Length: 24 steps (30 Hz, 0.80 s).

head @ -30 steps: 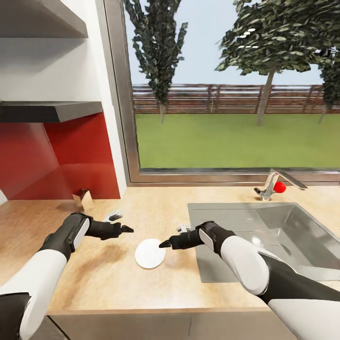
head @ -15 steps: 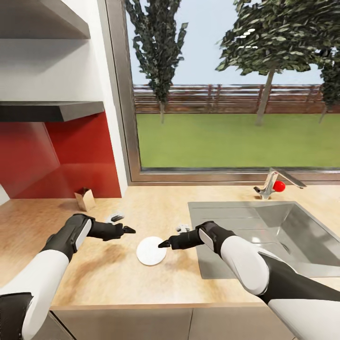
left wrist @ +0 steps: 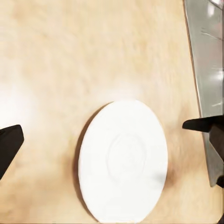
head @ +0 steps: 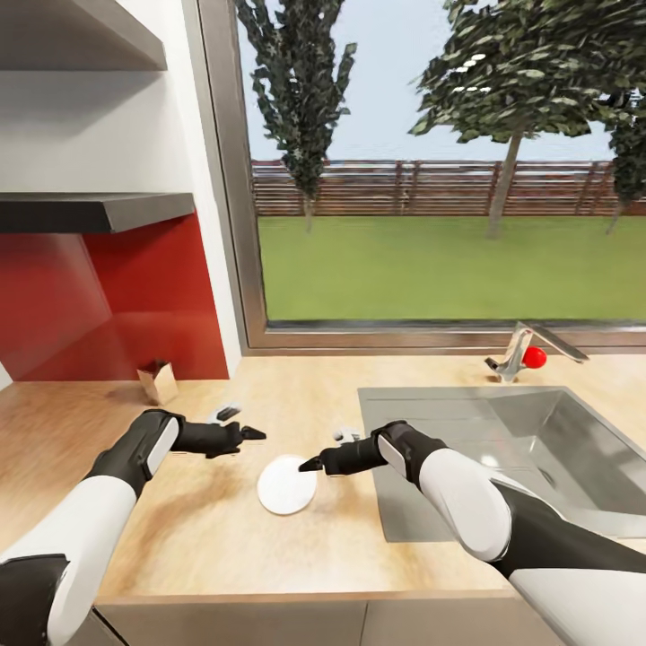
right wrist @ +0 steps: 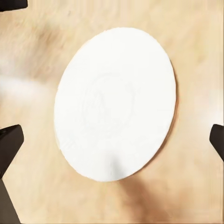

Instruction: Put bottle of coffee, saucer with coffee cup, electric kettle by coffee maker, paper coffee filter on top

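Note:
The white saucer (head: 286, 485) lies flat on the pale countertop (head: 206, 538), just left of the sink. From the left, my left gripper (head: 240, 423) hovers open a short way from the saucer's far left rim. My right gripper (head: 325, 450) is open too, its dark fingertip (head: 307, 465) just over the saucer's right edge. In both wrist views the saucer (left wrist: 122, 161) (right wrist: 115, 102) lies bare between spread dark fingertips (right wrist: 9, 142), with nothing on it. The coffee maker, bottle of coffee, paper filter, cup and kettle are out of view.
A steel sink (head: 538, 449) takes up the counter's right side, with a faucet and its red knob (head: 534, 357) behind it. A small brown box (head: 158, 380) stands by the red backsplash. Grey wall shelves (head: 90, 211) hang at the upper left, beside a large window.
My left gripper has crept slightly right, toward the saucer. The right gripper and the saucer have stayed put, and the head view has wobbled a little.

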Available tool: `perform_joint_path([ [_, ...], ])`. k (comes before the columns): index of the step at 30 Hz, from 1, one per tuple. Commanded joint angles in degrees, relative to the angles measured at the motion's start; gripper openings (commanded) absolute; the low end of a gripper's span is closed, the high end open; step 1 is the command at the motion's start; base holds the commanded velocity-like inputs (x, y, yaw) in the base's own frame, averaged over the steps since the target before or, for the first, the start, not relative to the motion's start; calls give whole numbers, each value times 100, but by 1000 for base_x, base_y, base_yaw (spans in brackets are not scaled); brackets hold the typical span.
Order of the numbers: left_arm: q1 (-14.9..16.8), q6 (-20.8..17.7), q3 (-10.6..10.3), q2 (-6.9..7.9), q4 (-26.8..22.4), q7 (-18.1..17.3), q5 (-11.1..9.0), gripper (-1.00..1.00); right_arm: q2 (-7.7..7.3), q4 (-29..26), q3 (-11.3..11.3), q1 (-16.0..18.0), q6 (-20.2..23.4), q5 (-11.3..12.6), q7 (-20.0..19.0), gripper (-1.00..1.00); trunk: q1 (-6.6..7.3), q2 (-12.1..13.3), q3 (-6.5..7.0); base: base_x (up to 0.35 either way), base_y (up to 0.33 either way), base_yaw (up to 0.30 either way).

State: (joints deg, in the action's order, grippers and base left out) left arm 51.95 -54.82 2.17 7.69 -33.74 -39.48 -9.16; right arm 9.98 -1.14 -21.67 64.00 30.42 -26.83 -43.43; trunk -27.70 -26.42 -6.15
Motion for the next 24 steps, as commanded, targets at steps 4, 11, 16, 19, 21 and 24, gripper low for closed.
perform_joint_path([
  [4,7,-22,11,-32,4,0,-56,100,2,-10,-48,-3,42,-50,-308,100,-6,-11,-12,55,0,0],
  [11,3,-20,11,-52,8,0,-73,100,2,-9,-48,-62,42,-50,-353,100,-6,-11,-12,7,0,0],
  [16,0,-20,7,-94,8,-10,-69,100,2,-9,-44,-168,38,-50,-358,100,-6,-11,-12,1,0,0],
  [19,-1,-17,3,-142,8,-16,-69,100,2,-9,-45,-247,23,-50,-435,100,-6,-11,-12,0,0,0],
  [21,-1,-15,3,-156,8,-20,-69,100,2,-9,-46,-269,12,-50,-559,100,-6,-11,-12,0,0,0],
  [24,-1,-12,3,-166,8,-23,-69,100,2,-9,-48,-287,3,-50,-713,100,-6,-11,-12,0,0,0],
])
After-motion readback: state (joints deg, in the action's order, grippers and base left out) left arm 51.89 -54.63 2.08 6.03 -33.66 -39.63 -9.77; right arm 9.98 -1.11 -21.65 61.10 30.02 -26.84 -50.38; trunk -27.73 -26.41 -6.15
